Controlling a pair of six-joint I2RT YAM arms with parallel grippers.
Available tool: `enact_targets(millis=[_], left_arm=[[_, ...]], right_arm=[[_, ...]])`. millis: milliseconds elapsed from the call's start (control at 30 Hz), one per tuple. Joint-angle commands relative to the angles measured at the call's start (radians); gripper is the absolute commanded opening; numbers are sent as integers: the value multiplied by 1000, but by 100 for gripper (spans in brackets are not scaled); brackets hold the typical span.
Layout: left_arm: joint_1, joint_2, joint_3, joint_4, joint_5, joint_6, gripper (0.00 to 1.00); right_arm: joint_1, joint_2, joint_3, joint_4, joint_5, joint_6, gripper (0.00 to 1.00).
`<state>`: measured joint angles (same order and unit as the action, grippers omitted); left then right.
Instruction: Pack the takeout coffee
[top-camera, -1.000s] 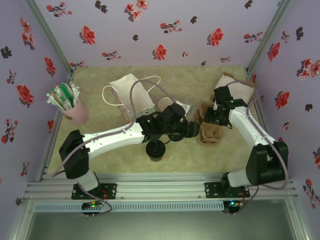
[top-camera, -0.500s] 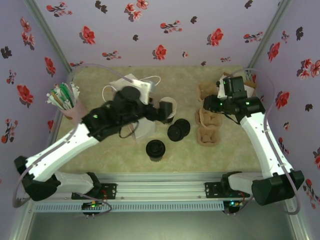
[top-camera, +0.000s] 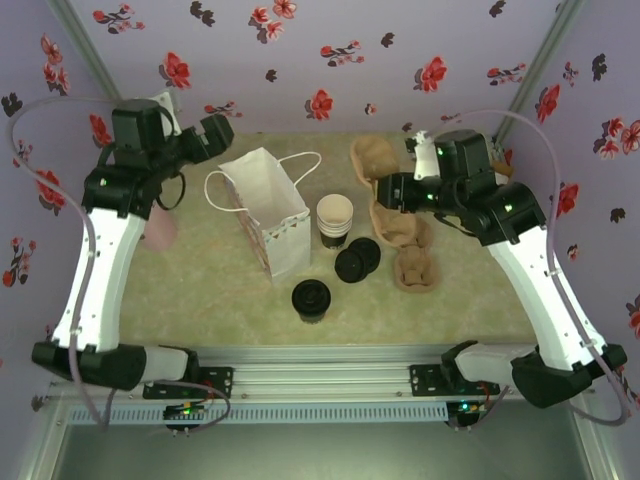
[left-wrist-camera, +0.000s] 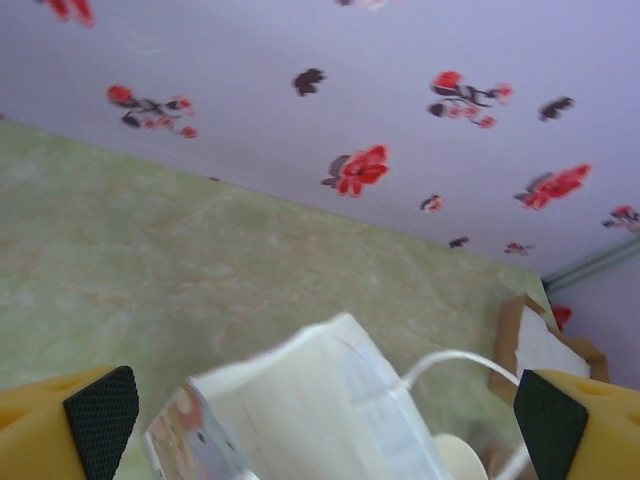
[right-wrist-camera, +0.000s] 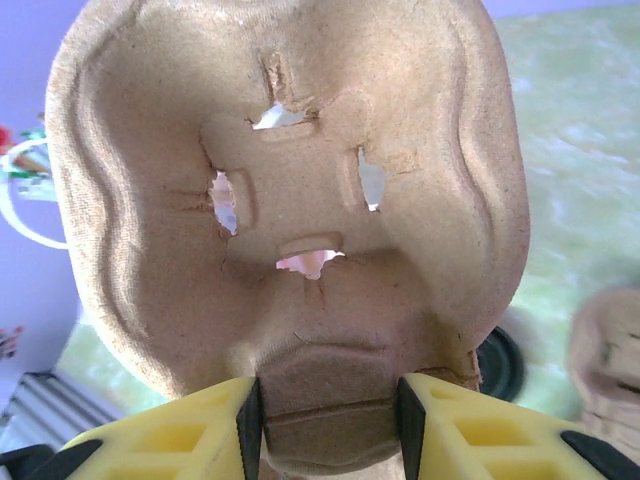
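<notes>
**Item:** takeout coffee (top-camera: 311, 298), a small dark-sided paper cup under a round black plastic lid. It stands upright on the pale green bench (top-camera: 200, 310), long axis vertical.

**Location:** just on the near side of the white paper bag with cord handles (top-camera: 270, 215), toward the arm bases. It is apart from the bag and nothing touches it.

**Holders:**
- The left claw (top-camera: 213, 130) hangs high beyond the bag's far left corner, well apart from the cup. Its jaws are spread wide and the black pads (left-wrist-camera: 100, 408) are empty.
- The right claw (top-camera: 388, 190) is to the right of the bag. Its jaws are narrowed onto the edge of a brown moulded-pulp cup carrier (right-wrist-camera: 400, 260), which it holds up.

**Assessment:** the cup lies below both claws, on their base-ward side. The right is nearer but occupied. The left is free and would need to cross over the bag and descend on the lid from above.
</notes>
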<state>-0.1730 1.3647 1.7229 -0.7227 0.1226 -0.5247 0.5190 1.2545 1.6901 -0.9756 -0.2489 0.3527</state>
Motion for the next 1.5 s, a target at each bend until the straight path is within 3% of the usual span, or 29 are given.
enact_targets(millis=[0, 133, 433, 733, 967, 1467], left_arm=[[100, 104, 24, 20, 154, -69, 94], [140, 238, 80, 14, 160, -71, 83], [136, 517, 196, -27, 160, -49, 50], [95, 635, 153, 22, 162, -54, 49], [76, 636, 59, 90, 205, -64, 48], [9, 516, -164, 225, 242, -96, 48]], right_arm=[[65, 54, 90, 0, -28, 26, 41], [143, 143, 206, 10, -37, 37, 42], [268, 376, 437, 56, -53, 62, 42], [275, 591, 652, 86, -77, 106, 41], [274, 727, 767, 82, -90, 139, 41], [280, 707, 658, 36, -82, 147, 40]])
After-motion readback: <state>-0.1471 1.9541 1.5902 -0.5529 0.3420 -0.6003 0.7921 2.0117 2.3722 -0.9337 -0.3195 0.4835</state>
